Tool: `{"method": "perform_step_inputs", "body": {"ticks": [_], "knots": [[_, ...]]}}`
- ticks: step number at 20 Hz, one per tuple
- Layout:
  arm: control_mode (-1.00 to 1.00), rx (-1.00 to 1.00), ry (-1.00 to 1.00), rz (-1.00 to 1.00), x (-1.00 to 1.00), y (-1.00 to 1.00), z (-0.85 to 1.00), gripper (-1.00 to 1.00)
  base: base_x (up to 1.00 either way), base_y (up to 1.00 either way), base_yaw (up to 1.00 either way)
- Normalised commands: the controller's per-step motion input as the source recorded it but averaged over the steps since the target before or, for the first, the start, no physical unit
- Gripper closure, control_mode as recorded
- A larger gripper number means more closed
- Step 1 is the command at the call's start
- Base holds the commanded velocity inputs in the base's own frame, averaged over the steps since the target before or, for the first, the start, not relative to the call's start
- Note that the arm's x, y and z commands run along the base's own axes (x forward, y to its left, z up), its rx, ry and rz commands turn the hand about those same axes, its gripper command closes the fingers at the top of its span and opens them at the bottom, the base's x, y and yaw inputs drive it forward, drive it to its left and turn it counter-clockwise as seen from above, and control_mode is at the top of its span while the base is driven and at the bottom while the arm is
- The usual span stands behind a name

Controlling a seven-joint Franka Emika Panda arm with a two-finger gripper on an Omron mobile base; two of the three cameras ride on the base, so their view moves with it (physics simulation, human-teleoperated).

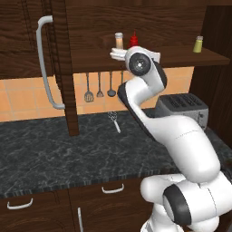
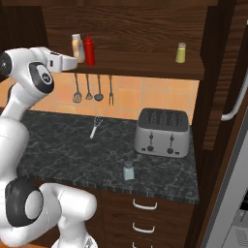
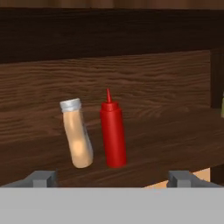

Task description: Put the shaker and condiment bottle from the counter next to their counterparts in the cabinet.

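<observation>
Two bottles, the condiment bottle (image 3: 77, 139) upright just beside the red bottle (image 3: 113, 135), are seen on the cabinet (image 1: 190, 56) shelf, faced by the spread, empty gripper (image 3: 113, 177).

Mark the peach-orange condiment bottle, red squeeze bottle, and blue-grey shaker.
Peach-orange translucent condiment bottle (image 3: 78, 144): hand view, mid body.
Slim red squeeze bottle (image 3: 113, 135): hand view, mid body.
Small pale blue-grey shaker (image 2: 128, 171): right base view, body, on the counter.

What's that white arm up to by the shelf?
It is tidying seasonings into the cabinet. The peach condiment bottle now stands on the shelf beside the red squeeze bottle, and the gripper hangs open in front of them, holding nothing. The small blue-grey shaker waits on the counter near the toaster.
</observation>
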Motion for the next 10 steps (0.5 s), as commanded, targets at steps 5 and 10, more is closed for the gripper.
{"method": "perform_step_inputs", "body": {"ticks": [5,10], "knots": [[-1.0,0.09,0.0,-0.05,-0.77,-0.34,0.0,-1.0,0.0,0.0,0.0],[-1.0,0.05,0.0,-0.08,-0.77,-0.42,-0.02,-1.0,0.0,0.0,0.0]]}}
